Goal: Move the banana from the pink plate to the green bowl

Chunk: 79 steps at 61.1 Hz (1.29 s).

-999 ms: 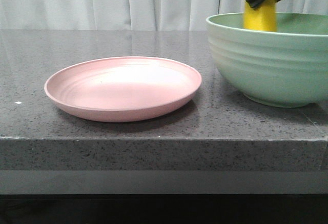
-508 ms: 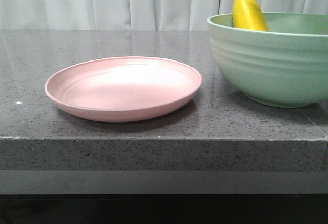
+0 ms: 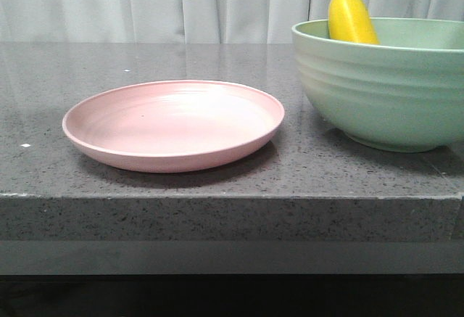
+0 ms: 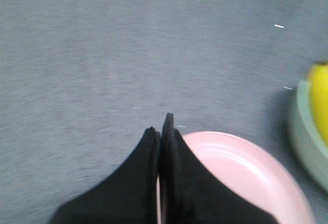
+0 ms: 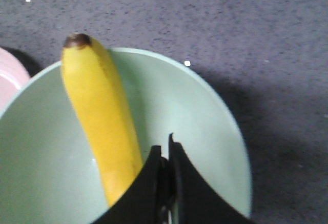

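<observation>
Grey speckled surface (image 3: 217, 208) carries the green bowl (image 3: 384, 92) and, beside it, the bare pink plate (image 3: 174, 125). Front view shows only the banana (image 3: 350, 17) tip above the rim; right wrist view shows it leaning inside. Both grippers, left (image 4: 161, 124) and right (image 5: 165, 144), have jaws pressed together, holding nothing.

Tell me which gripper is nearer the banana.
Right. The right gripper hangs shut just above the banana lying in the green bowl; the left gripper, also shut, is over by the pink plate.
</observation>
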### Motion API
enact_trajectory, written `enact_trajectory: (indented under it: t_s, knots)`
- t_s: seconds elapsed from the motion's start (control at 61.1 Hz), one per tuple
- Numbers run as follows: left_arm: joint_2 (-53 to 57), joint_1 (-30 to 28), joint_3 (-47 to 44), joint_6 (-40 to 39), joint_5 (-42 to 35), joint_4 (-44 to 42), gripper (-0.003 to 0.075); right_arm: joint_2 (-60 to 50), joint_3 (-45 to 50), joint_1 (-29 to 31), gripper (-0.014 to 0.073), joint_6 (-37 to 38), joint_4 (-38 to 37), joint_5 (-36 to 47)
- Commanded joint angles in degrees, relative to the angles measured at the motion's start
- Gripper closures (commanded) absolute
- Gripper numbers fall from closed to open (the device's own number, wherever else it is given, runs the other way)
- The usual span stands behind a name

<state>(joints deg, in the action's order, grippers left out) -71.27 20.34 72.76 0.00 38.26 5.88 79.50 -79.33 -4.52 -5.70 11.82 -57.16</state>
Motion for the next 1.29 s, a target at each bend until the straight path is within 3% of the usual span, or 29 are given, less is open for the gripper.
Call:
enact_trajectory:
  t_s: [0.0,0.246,0.573,0.917,1.277]
  knots:
    - [3.08,-4.58,-0.82,-2.94,-3.31,-3.15,0.0741,-5.92,0.03,0.37,0.0651,1.71,-4.31,4.26]
    - [12.07,-13.04,-14.18,-2.94,-9.42,-3.29,0.0741,-22.93,18.10,-0.37,0.0651,1.70,-4.35,23.36]
    - [33.71,-13.06,-37.12,-2.94,-25.92,-3.19,0.0741,-46.00,45.05,-0.36,0.0651,1.70,-3.95,44.70]
    - [51.37,-13.06,-50.21,-2.94,-28.51,-3.19,0.0741,-65.33,58.77,-0.36,0.0651,1.70,-3.94,45.64]
    - [52.33,-13.06,-50.50,-2.94,-28.96,-3.19,0.0741,-66.69,59.31,-0.36,0.0651,1.70,-3.18,44.32]
